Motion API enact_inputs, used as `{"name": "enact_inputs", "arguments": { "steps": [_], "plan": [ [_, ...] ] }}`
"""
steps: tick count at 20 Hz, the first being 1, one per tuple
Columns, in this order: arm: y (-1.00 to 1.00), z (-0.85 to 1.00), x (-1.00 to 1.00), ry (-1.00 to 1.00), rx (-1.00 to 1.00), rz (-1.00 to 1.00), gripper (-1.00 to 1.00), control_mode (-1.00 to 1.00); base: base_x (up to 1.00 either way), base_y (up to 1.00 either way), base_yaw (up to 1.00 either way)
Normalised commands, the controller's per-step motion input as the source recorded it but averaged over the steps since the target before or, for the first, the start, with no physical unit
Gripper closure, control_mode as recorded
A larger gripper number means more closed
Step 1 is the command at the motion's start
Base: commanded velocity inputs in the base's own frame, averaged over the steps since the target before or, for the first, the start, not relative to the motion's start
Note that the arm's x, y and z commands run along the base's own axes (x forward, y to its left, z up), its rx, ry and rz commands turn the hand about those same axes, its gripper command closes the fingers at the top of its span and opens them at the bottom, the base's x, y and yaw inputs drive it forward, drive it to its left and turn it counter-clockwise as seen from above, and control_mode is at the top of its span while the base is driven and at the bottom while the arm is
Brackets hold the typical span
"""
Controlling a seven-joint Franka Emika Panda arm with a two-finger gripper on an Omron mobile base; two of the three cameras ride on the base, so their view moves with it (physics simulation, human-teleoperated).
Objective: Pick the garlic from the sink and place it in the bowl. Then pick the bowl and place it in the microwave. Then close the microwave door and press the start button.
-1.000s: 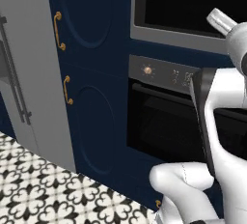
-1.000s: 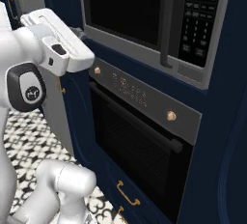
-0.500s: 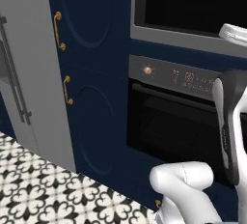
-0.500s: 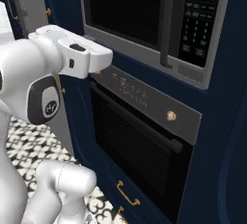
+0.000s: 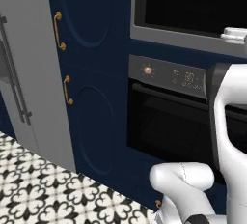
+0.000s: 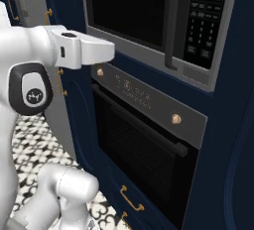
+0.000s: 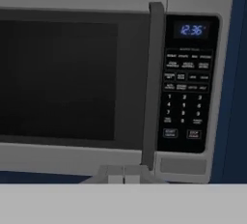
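Observation:
The microwave (image 7: 120,73) fills the hand view, and its door (image 7: 58,78) with the black glass window is closed. A grey vertical handle (image 7: 152,83) runs beside the dark keypad (image 7: 187,92), whose display is lit blue. My gripper (image 7: 124,175) sits at the lower edge, fingertips pressed together, shut with nothing in it, a short way in front of the door's lower frame. From the right base view my white hand (image 6: 84,50) reaches out level toward the microwave (image 6: 149,16). The garlic, the bowl and the sink are out of view.
A black oven (image 6: 144,140) with a bar handle and brass knobs sits directly under the microwave, also seen as the oven (image 5: 173,121). Dark blue cabinet doors (image 5: 91,73) with brass pulls and a grey fridge (image 5: 29,73) stand to the left. The floor is patterned tile (image 5: 43,194).
My arm has swung right and stretched forward, bringing the hand level in front of the microwave door. The fingers stay shut.

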Motion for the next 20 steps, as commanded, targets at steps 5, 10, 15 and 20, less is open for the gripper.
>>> {"name": "enact_inputs", "arguments": {
  "steps": [5,10,15,20],
  "plan": [
    [-0.20,0.00,0.02,0.03,-0.01,-0.08,1.00,-1.00,0.00,0.00,0.00],
    [-0.30,0.00,0.18,-0.03,0.03,0.00,1.00,-1.00,0.00,0.00,0.00],
    [-0.35,-0.01,0.13,-0.01,0.02,0.00,1.00,-1.00,0.00,0.00,0.00],
    [-0.54,0.00,0.00,0.00,0.01,0.00,1.00,-1.00,0.00,0.00,0.00]
  ]
}}
